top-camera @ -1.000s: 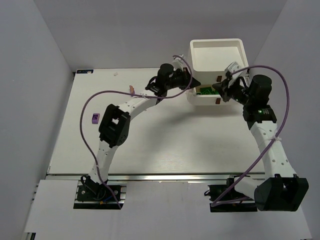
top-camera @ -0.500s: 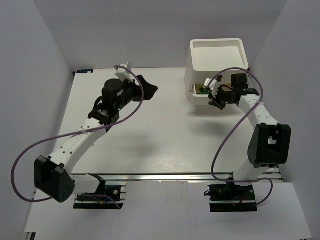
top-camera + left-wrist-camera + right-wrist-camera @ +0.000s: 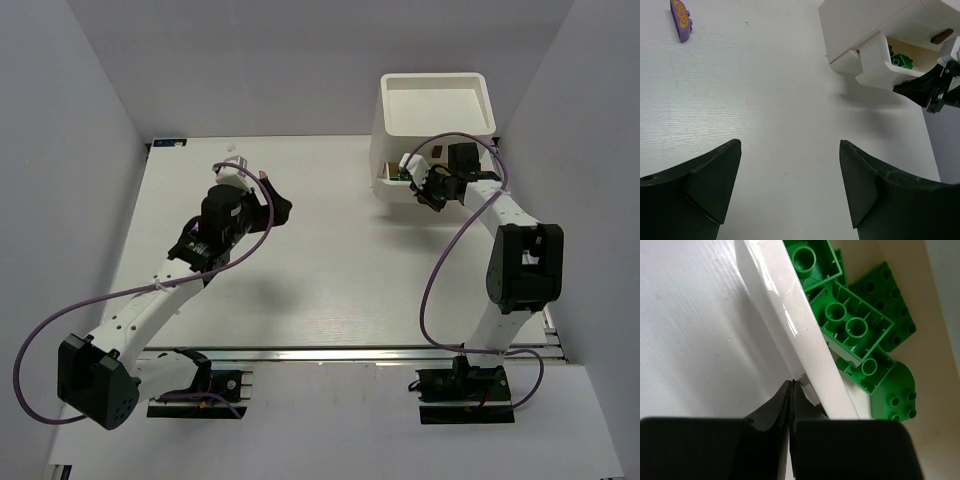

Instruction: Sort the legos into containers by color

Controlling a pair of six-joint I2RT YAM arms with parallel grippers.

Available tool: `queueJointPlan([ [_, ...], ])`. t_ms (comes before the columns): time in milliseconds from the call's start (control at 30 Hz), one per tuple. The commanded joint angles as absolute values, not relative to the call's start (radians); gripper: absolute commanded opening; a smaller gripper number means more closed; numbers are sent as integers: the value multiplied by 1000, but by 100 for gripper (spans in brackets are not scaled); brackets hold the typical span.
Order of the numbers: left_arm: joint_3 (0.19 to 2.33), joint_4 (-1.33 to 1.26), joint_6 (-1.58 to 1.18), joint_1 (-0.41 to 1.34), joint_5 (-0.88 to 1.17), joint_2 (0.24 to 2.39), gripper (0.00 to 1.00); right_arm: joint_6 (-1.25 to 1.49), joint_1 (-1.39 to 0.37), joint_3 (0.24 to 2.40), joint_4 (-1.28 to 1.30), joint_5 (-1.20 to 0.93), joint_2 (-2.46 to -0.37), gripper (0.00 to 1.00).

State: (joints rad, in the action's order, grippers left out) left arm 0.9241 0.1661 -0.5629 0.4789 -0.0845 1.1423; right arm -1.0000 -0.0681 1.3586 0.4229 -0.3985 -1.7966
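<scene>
1. Nearest me, the left gripper [image 3: 789,146] hangs over bare desk [image 3: 330,270], fingers spread wide with nothing between them.
2. A purple lego [image 3: 680,12] lies loose on the desk, well apart from that gripper and off to one side of its line. It looks like a slim, curved piece lying flat. I'd guess wide fingers coming down off-centre would flick it away rather than grip it.
3. Farther back, the right gripper [image 3: 791,385] has its fingers pressed together with no gap and nothing visible between them. Its tips sit against the outer face of the open drawer [image 3: 880,67].
4. That drawer sticks out of the white unit [image 3: 378,150] and holds the green legos [image 3: 855,327], heaped against the inside of its front wall, so green is already in its compartment.
5. If the right gripper pushes here, the push looks off-centre. The drawer might skew and jam, or the light unit might slide across the desk. A brick riding high might also catch the slot's upper edge.
6. Farthest away, the top tray [image 3: 386,100] sits open. I can't make out anything in it. If purple goes there, the left arm would reach past the right one, and they might knock together.
</scene>
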Motion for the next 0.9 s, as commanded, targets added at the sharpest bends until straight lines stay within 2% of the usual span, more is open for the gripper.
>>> queueJointPlan([
  [0,923,196,-565,476,-129,1100,89,-974,-71,1431,204,-318,-1824,0],
  [333,905,215,-566,476,-158,1068,90,-1068,-67,1388,103,-270,-1804,0],
  [867,910,250,-564,476,-175,1045,90,-1060,-54,1517,-20,-241,-1976,0],
])
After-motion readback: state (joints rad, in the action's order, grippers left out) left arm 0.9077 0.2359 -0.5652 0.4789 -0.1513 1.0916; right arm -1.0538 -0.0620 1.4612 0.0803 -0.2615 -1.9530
